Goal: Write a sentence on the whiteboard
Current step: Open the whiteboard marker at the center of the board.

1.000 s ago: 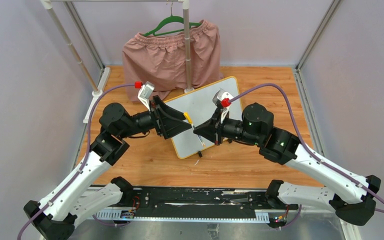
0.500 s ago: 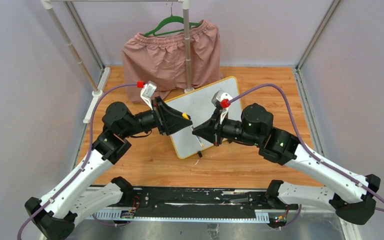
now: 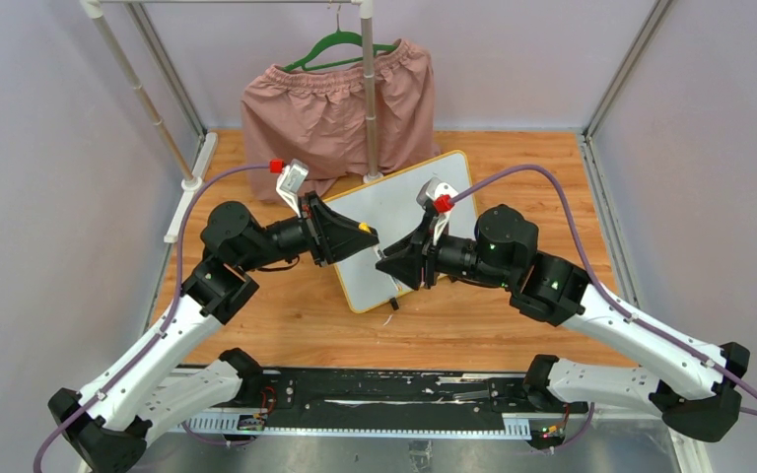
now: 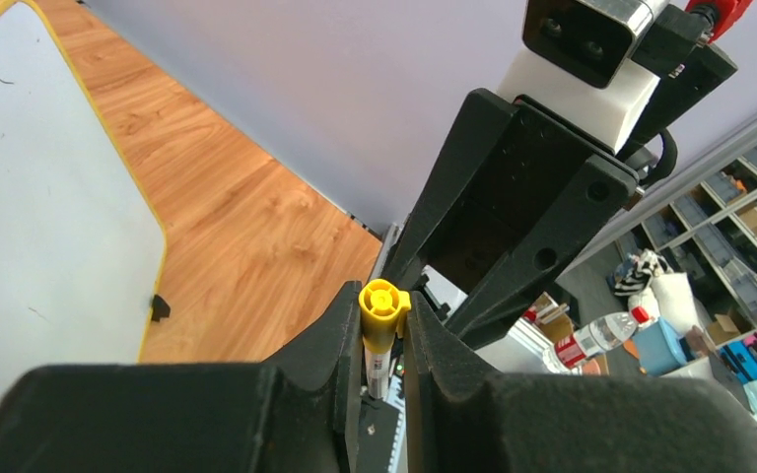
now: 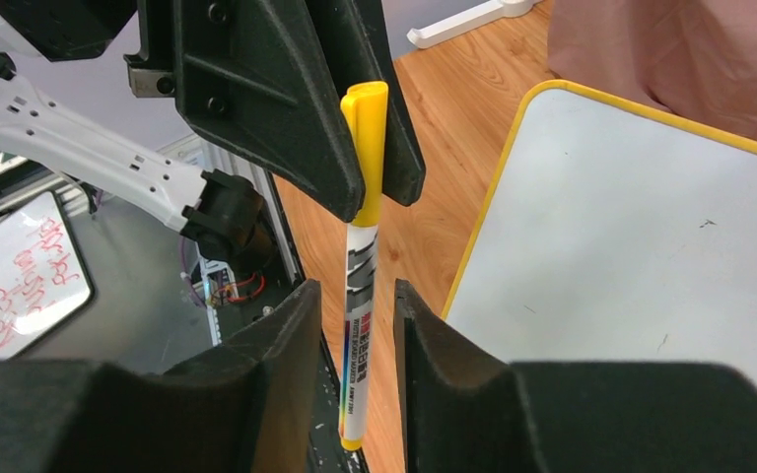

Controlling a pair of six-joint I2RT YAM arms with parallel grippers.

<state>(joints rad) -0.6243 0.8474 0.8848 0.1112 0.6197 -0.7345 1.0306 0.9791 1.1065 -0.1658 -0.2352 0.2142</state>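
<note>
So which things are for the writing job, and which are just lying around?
For the job: whiteboard, yellow-capped marker, left gripper, right gripper.
Just lying about: pink shorts, green hanger, rack pole.

Pale lavender walls close in the left, back and right sides; the floor of the cell is warm orange-brown wood planking; slim metal poles rise slantwise at the corners; a green hanger carries pink shorts at the back, behind an upright pole; a black rail runs along the near edge; the light is soft and even; beyond the cell, the left wrist view shows cubby shelving and a water bottle.
</note>
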